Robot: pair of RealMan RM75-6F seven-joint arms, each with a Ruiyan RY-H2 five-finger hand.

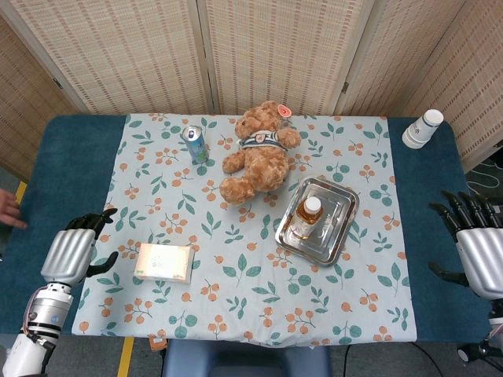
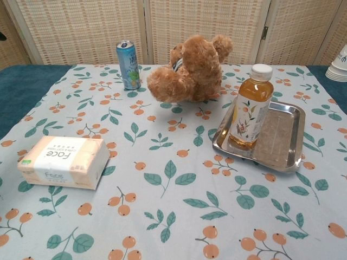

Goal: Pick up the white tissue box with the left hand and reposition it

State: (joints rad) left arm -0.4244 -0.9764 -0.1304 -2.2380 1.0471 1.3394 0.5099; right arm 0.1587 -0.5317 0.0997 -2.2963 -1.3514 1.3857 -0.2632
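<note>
The white tissue box (image 1: 165, 262) lies flat on the floral cloth at the front left; the chest view shows it (image 2: 63, 161) near the left edge with green lettering on its side. My left hand (image 1: 77, 245) hovers open just left of the box, apart from it, fingers spread. At the far right edge my right hand (image 1: 475, 236) is open over the blue table, holding nothing. Only a fingertip of my left hand appears in the chest view.
A brown teddy bear (image 1: 257, 151) lies at the centre back, a blue can (image 1: 196, 144) stands to its left. A metal tray (image 1: 338, 228) holds a tea bottle (image 1: 307, 217). A paper cup stack (image 1: 423, 128) stands back right. A person's fingers (image 1: 9, 210) show at the left edge.
</note>
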